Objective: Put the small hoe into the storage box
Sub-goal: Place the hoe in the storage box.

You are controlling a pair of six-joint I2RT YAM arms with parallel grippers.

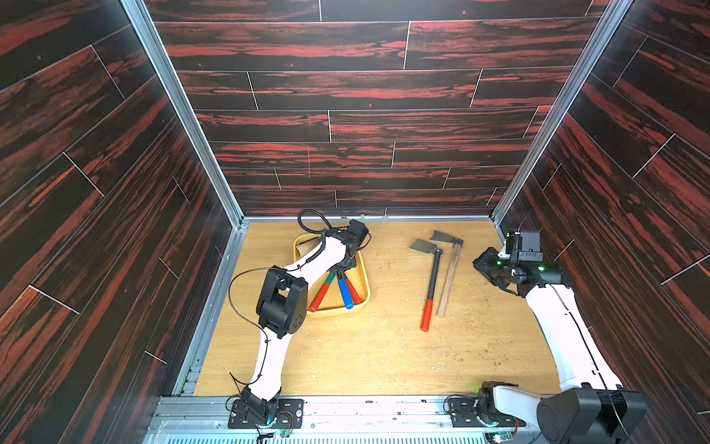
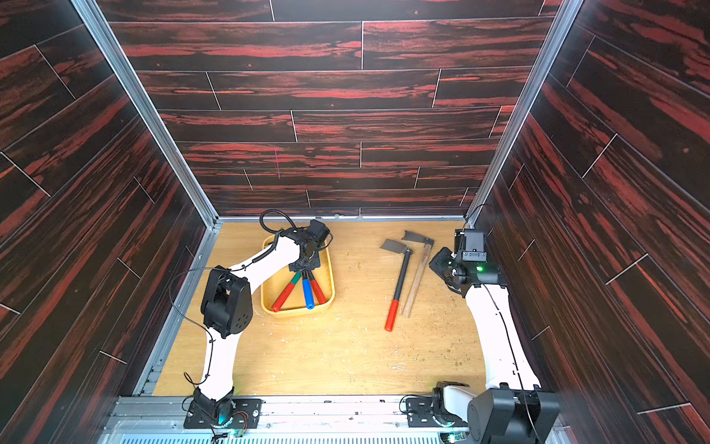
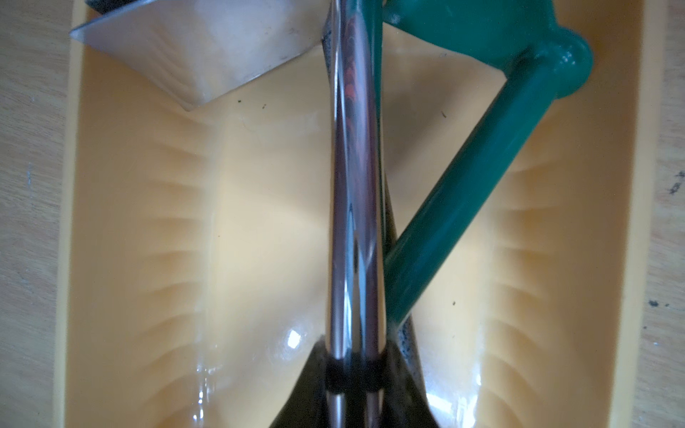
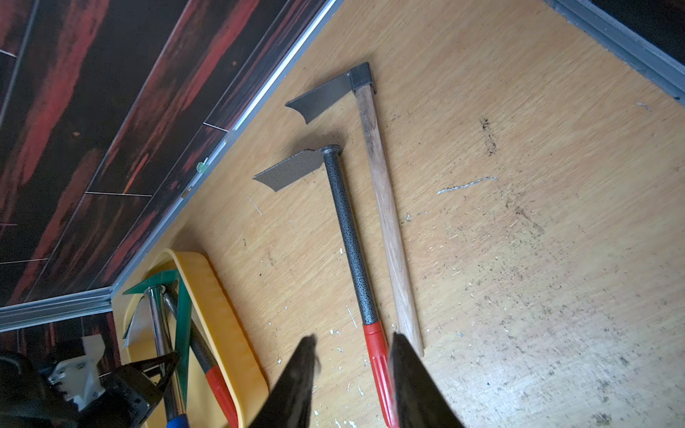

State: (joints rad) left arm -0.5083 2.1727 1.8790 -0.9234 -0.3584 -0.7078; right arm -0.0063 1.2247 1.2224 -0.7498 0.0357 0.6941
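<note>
The yellow storage box (image 1: 365, 286) (image 2: 331, 284) lies at the back left of the table. Three small hoes lie in it: a chrome-shafted one with a blue grip (image 1: 344, 294) (image 2: 307, 294), a green one with a red grip (image 1: 320, 294), and a dark one with a red grip (image 1: 354, 292). My left gripper (image 1: 340, 272) (image 3: 354, 370) is shut on the chrome shaft (image 3: 352, 185) low over the box (image 3: 259, 222); its silver blade (image 3: 200, 52) is at the far end. The green hoe (image 3: 463, 203) lies crossed under it. My right gripper (image 1: 482, 267) (image 4: 352, 344) hangs open at the right wall, holding nothing.
Two more hoes lie side by side right of centre: a dark speckled one with a red grip (image 1: 432, 284) (image 4: 352, 241) and a wooden-handled one (image 1: 449, 276) (image 4: 385, 207). Chips and dirt speckle the wooden table (image 1: 365, 353). Dark panel walls enclose three sides.
</note>
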